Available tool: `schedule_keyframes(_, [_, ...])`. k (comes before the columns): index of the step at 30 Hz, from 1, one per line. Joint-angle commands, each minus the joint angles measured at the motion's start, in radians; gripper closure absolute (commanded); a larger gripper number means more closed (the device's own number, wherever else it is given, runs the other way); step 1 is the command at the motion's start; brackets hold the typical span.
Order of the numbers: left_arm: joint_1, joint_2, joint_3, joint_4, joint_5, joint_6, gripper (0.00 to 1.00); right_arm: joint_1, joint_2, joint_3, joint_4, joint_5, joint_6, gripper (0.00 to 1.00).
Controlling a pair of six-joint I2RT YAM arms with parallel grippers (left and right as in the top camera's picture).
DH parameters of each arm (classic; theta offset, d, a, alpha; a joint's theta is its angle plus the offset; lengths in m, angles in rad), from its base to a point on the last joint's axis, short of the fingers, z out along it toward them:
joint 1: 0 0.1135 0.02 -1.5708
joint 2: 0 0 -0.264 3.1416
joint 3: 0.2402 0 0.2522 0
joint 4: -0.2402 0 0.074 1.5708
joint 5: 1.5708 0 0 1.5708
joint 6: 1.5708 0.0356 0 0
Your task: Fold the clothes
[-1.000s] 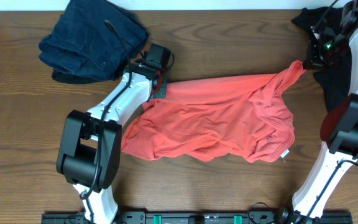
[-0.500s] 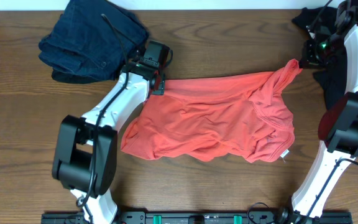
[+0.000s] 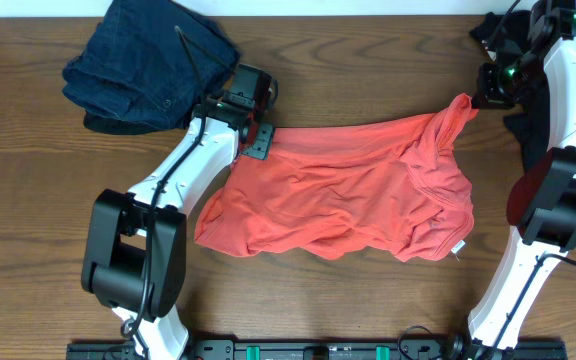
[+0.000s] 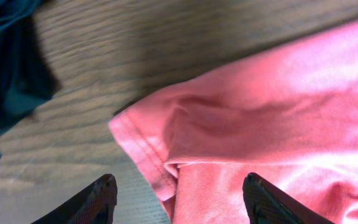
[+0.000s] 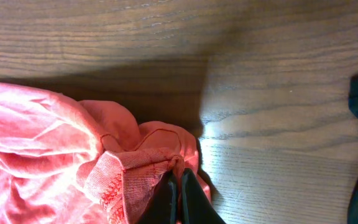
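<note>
Left gripper point(image 4: 179, 198), jaws spread wide, hangs over the coral T-shirt point(image 3: 348, 190) corner; right gripper point(image 5: 179, 194) pinches its bunched edge.

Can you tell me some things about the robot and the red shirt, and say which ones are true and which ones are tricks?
1. The right pincer is pinching a bit of the red T-shirt. True.
2. The left pincer is shut tight on the shirt. False: its jaws stand open over the shirt's edge, holding nothing.
3. The dark blue clothes lie on top of the red T-shirt. False: they sit apart from it, near the far left corner of the table.
4. A black garment lies near the table's right edge. True.
5. The red T-shirt is neatly folded. False: it lies spread out and crumpled.
</note>
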Motion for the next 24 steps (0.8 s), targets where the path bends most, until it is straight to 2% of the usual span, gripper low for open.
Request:
schedule_keyframes(1, [0.005, 0.044, -0.005, -0.005, 0.047, 0.171, 0.33, 0.005, -0.004, 0.006, -0.001, 0.002, -0.014, 0.99])
schedule_keyframes(6, [0.005, 0.092, -0.005, 0.006, 0.046, 0.237, 0.33, 0.005, -0.004, 0.006, -0.002, 0.002, -0.014, 0.99])
schedule_keyframes(21, [0.042, 0.135, -0.005, 0.12, 0.039, 0.236, 0.33, 0.005, -0.004, 0.006, -0.001, 0.002, -0.014, 0.98])
schedule_keyframes(24, [0.062, 0.135, -0.005, 0.127, 0.039, 0.236, 0.4, 0.005, -0.004, 0.006, 0.0, 0.002, -0.014, 0.98])
